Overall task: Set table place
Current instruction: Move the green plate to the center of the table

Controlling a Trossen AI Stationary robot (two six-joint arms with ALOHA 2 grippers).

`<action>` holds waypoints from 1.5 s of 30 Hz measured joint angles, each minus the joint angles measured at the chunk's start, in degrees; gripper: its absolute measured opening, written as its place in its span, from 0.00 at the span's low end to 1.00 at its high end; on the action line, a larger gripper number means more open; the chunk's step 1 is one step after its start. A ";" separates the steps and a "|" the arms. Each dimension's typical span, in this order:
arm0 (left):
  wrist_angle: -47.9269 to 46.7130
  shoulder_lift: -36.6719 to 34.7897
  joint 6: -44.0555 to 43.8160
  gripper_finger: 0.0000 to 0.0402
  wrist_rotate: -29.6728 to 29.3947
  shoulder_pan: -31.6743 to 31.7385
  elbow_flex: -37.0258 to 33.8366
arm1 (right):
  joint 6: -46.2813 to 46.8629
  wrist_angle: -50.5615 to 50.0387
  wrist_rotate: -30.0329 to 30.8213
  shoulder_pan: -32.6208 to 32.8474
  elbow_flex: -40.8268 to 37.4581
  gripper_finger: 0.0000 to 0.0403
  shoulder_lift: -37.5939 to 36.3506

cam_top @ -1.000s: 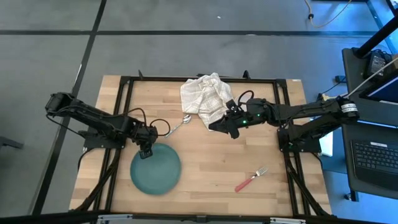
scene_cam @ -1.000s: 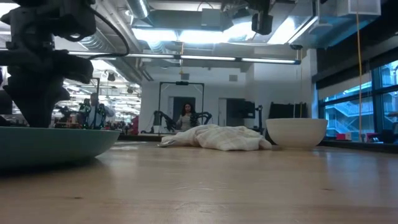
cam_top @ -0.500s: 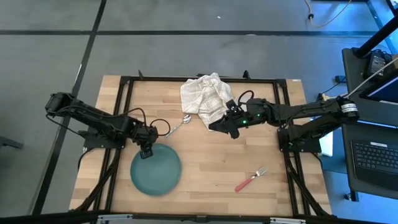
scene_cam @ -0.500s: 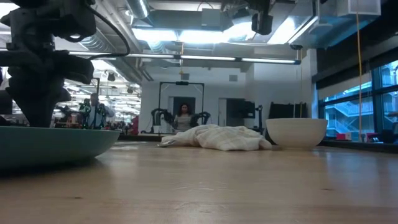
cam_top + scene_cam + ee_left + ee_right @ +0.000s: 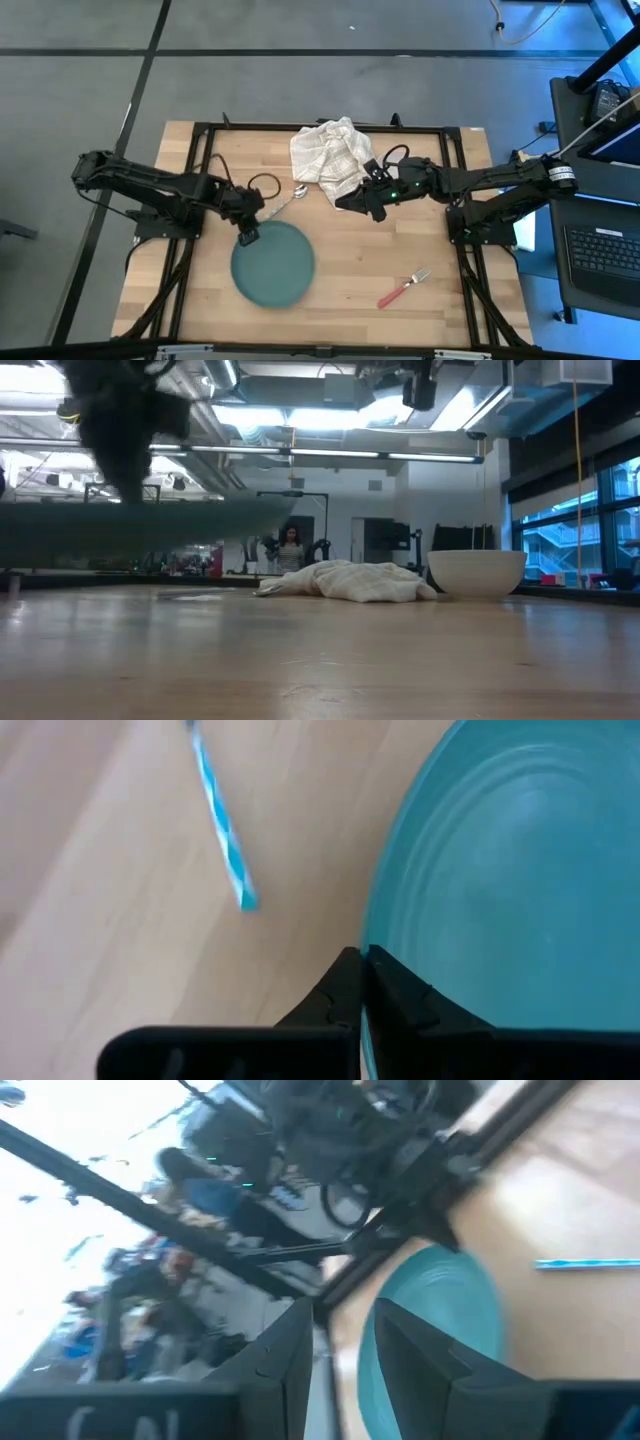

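My left gripper (image 5: 247, 236) is shut on the round teal plate (image 5: 275, 265), which hangs above the light wooden table (image 5: 360, 255) left of its middle. In the low view the plate (image 5: 150, 530) is a blurred band clear of the tabletop. My right gripper (image 5: 345, 204) is open and empty beside the cloth; in its wrist view (image 5: 340, 1350) the plate (image 5: 430, 1300) shows farther off. The white bowl (image 5: 477, 572) stands on its base on the table, hidden in the high view. The metal spoon (image 5: 288, 198) and the red-handled fork (image 5: 402, 288) lie flat. My left gripper pinches the plate's rim (image 5: 372, 935) between its two fingers, on the plate's far left side. The fingers come slanting down from the table's left. The plate is lifted clear of the table and hangs about level.
The white checked cloth (image 5: 325, 155) lies crumpled at the far middle of the table, and in the low view (image 5: 350, 582) it lies left of the bowl. Black frame rails (image 5: 200, 170) run along the table's edges. A person stands in the room beyond the table.
My left gripper has gone up and toward the table's right edge, still shut on the plate's rim. The plate, which rested on the table half a second ago, is now lifted clear and has moved right with the gripper.
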 joint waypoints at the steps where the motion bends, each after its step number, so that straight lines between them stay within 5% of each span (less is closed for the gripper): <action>1: -0.47 0.00 0.00 0.00 0.02 0.46 1.76 | 0.09 1.64 -1.61 -0.02 0.00 0.28 0.00; 9: -2.19 3.88 4.31 0.00 -2.53 3.85 16.64 | 3.29 18.89 -9.57 0.02 0.00 0.28 -0.08; 23: -2.13 29.13 17.62 0.00 2.24 10.96 31.90 | 7.55 36.40 -15.65 0.37 0.00 0.28 -0.11; 34: -2.46 40.96 22.13 0.00 6.09 12.96 34.11 | 5.95 36.08 -15.65 0.37 0.00 0.28 -0.11; 45: -1.74 44.70 22.14 0.00 6.03 12.86 34.11 | 5.51 35.70 -15.65 0.37 0.00 0.28 -0.11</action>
